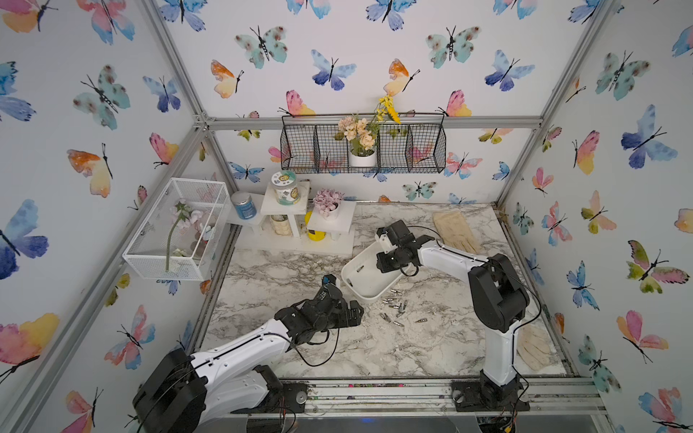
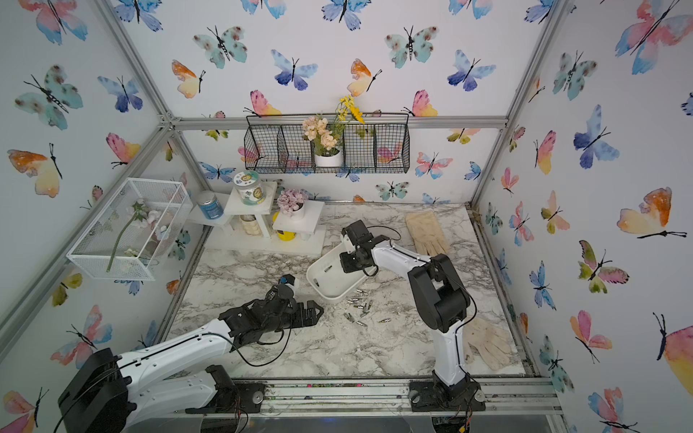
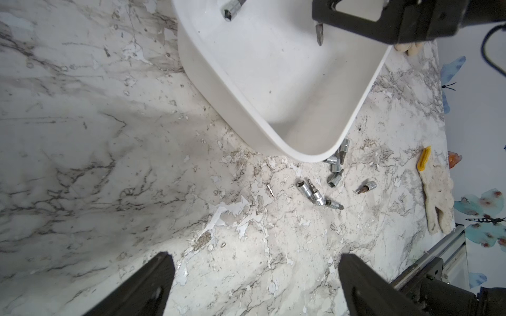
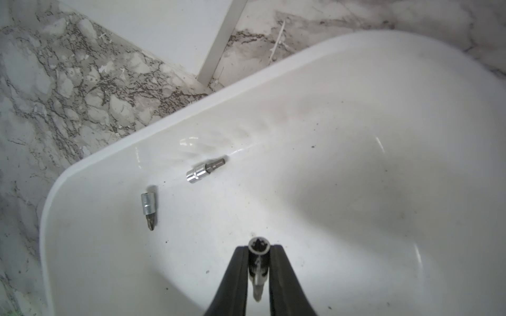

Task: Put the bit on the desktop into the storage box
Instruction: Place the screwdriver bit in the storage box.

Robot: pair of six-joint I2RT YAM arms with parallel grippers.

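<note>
— Well, right hand (image 4: 258,247) how?
— Clamped on a bit (image 4: 258,264), hanging over the inside of the storage box (image 4: 115,164).
— Look of it?
— Short, silvery steel. Round socket end with a notched hollow toward the wrist camera; darker pointed cross-head tip poking out below the fingers.
— Box where?
— Flat on the marble surface (image 3: 109,136), between the two arms; white, shallow, rounded corners.
— Anything in it?
— Inside, two more bits (image 4: 148,210) lying on the floor, apart from each other.
— And outside?
— A cluster of loose bits (image 3: 315,194) scattered on the surface just beside the box's near corner.
— Left hand (image 3: 254,262)?
— Fingers wide apart, empty, near that scatter.
</note>
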